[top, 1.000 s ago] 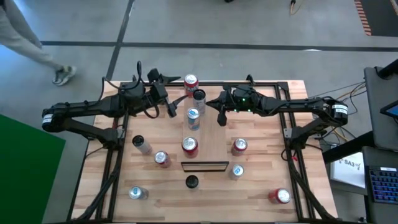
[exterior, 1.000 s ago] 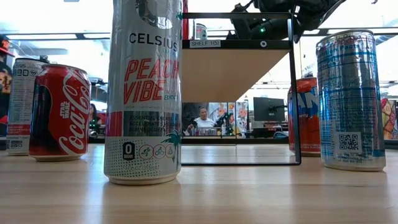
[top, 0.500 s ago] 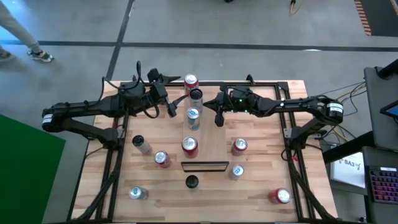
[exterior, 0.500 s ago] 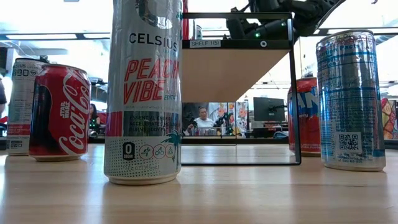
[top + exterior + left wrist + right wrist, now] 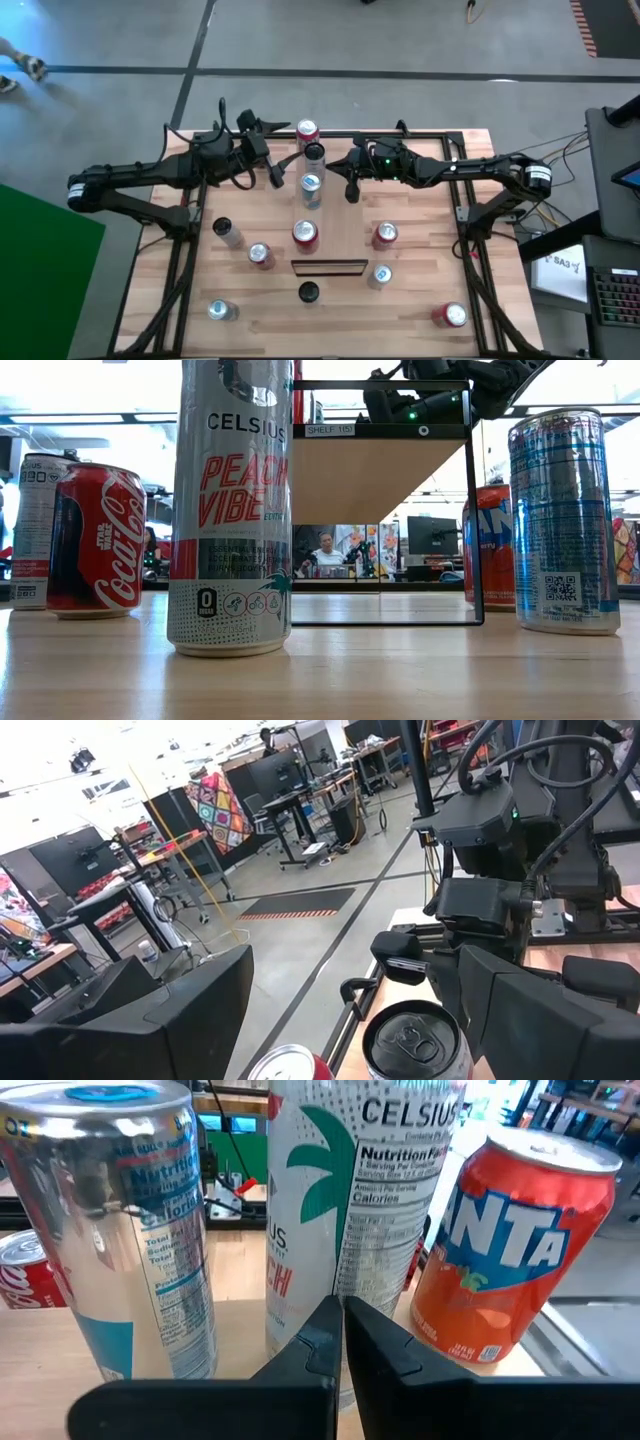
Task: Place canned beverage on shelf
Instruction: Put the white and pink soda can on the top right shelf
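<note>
So right now I've got four cans lined up on the shelf point(image 5: 330, 225): a red can at its far end, a dark-topped can point(image 5: 315, 153) next to it, a silver-topped can point(image 5: 311, 185) in the middle, and another red can point(image 5: 305, 234) nearer the front. My left gripper point(image 5: 276, 170) hangs released just beside the dark-topped can, on its left, holding nothing. The right gripper point(image 5: 351, 190) is clenched empty over the shelf's right edge, and other cans sit scattered around the shelf on the worktop point(image 5: 420, 300).
</note>
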Robot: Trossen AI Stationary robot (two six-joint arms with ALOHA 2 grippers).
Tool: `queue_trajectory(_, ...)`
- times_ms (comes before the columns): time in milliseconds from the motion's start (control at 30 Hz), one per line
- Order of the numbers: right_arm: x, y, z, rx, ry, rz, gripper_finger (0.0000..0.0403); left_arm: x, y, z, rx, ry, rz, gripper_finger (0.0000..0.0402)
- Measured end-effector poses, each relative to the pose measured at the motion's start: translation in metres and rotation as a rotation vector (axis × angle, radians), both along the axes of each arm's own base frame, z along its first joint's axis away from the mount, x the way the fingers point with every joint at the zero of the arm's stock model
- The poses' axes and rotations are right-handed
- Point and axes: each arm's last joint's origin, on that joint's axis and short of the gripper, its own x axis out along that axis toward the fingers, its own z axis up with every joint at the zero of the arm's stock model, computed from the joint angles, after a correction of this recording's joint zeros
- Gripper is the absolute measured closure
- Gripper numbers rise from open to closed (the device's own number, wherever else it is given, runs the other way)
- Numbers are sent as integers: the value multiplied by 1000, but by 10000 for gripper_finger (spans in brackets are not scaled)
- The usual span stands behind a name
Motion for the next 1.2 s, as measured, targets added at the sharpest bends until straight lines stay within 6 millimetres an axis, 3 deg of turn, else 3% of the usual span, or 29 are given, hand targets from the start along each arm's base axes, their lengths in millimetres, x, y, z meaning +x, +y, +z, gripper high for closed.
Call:
queue_trajectory(667,1,0,5,-54,-50,34,394,0,0,1,1,-11,0,80)
queue_trajectory(933,6,-1,-2,-54,-47,33,394,0,0,2,3,-26,0,80)
queue_trajectory(1200,-8,3,20,-58,-74,22,394,-4,0,5,5,-30,6,80)
